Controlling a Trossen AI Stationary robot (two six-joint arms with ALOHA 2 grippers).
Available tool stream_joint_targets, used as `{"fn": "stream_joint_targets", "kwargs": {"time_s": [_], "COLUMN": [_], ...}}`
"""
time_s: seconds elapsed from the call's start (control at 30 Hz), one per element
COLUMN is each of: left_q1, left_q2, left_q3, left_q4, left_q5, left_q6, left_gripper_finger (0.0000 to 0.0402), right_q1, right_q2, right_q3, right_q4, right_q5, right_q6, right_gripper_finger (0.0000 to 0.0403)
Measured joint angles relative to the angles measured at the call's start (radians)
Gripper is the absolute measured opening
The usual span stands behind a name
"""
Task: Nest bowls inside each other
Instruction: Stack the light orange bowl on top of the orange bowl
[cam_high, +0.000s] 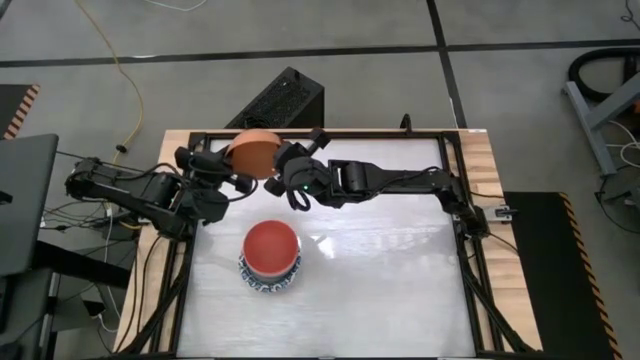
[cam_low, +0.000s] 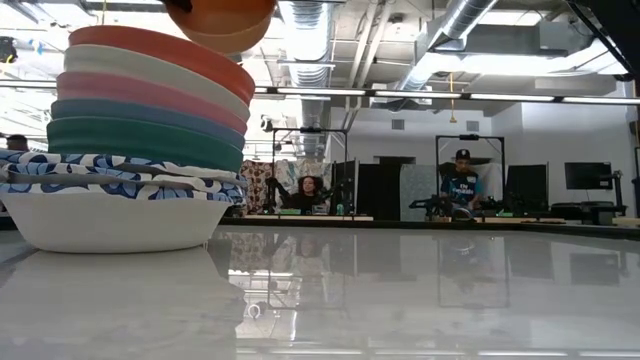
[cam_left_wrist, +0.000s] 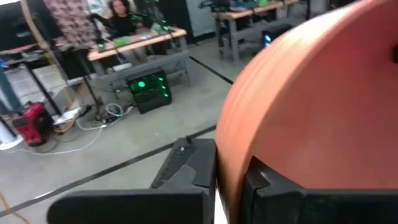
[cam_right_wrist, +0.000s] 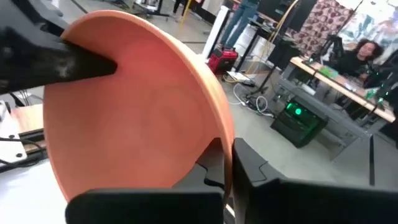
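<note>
An orange bowl (cam_high: 252, 155) hangs in the air near the table's far edge, between my two grippers. My left gripper (cam_high: 232, 172) is shut on its left side and my right gripper (cam_high: 280, 168) on its right side. Nearer the middle of the table a stack of bowls (cam_high: 270, 256) rests on its lowest bowl, white with a blue-patterned rim (cam_low: 110, 175). Teal, blue, pink and cream bowls sit nested above it, with a red one (cam_low: 160, 45) on top. In the low view the orange bowl (cam_low: 225, 20) shows above the stack. My left gripper has the orange bowl's rim (cam_left_wrist: 227, 180) between its two fingers, one finger inside the bowl (cam_right_wrist: 68, 59) and one outside. The fingers come nearly level from the table's left. The bowl is lifted clear of the table. My right gripper holds the opposite rim (cam_right_wrist: 225, 163) of the orange bowl, pinched between its two fingers, one on the inner wall and one on the outer. The fingers reach in nearly level from the table's right. The bowl hangs clear, tilted.
A black box (cam_high: 278, 100) stands on the floor just beyond the far edge. A black frame (cam_high: 455, 200) runs around the white tabletop. Open tabletop lies to the right of the stack and toward the near edge. People sit at desks in the room behind.
</note>
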Motion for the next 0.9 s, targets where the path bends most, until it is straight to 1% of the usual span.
{"fn": "stream_joint_targets", "kwargs": {"time_s": [0.07, 0.13, 0.23, 0.4, 0.47, 0.53, 0.63, 0.73, 0.8, 0.9], "left_q1": [0.0, -0.002, -0.003, -0.011, -0.015, -0.015, -0.015, -0.018, -0.018, -0.018], "left_q2": [-0.001, -0.001, -0.001, -0.034, -0.051, -0.069, -0.093, -0.115, -0.129, -0.151], "left_q3": [0.0, 0.0, 0.0, 0.0, 0.005, 0.024, 0.068, 0.119, 0.151, 0.19], "left_q4": [0.002, 0.003, 0.004, 0.007, 0.005, 0.003, 0.003, 0.002, -0.004, -0.009], "left_q5": [0.033, 0.056, 0.094, 0.181, 0.226, 0.279, 0.345, 0.426, 0.492, 0.633], "left_q6": [0.023, 0.051, 0.098, 0.164, 0.187, 0.226, 0.308, 0.376, 0.423, 0.492], "left_gripper_finger": [0.0022, 0.0046, 0.0092, 0.0176, 0.0206, 0.023, 0.0253, 0.0258, 0.0258, 0.0258], "right_q1": [0.0, 0.0, -0.001, 0.0, 0.001, -0.005, -0.026, -0.06, -0.085, -0.12], "right_q2": [0.0, 0.0, 0.0, 0.0, 0.0, -0.001, -0.013, -0.03, -0.041, -0.063], "right_q3": [0.0, 0.0, 0.0, 0.0, 0.0, 0.0, 0.0, 0.001, 0.0, 0.0], "right_q4": [-0.017, -0.039, -0.075, -0.101, -0.109, -0.124, -0.166, -0.203, -0.242, -0.293], "right_q5": [0.003, -0.001, -0.017, -0.035, -0.043, -0.074, -0.169, -0.288, -0.377, -0.521], "right_q6": [0.023, 0.058, 0.087, 0.094, 0.095, 0.11, 0.161, 0.209, 0.229, 0.26], "right_gripper_finger": [0.0014, 0.0013, 0.0006, 0.0005, 0.0005, 0.0005, 0.0005, 0.0005, 0.0005, 0.0005]}}
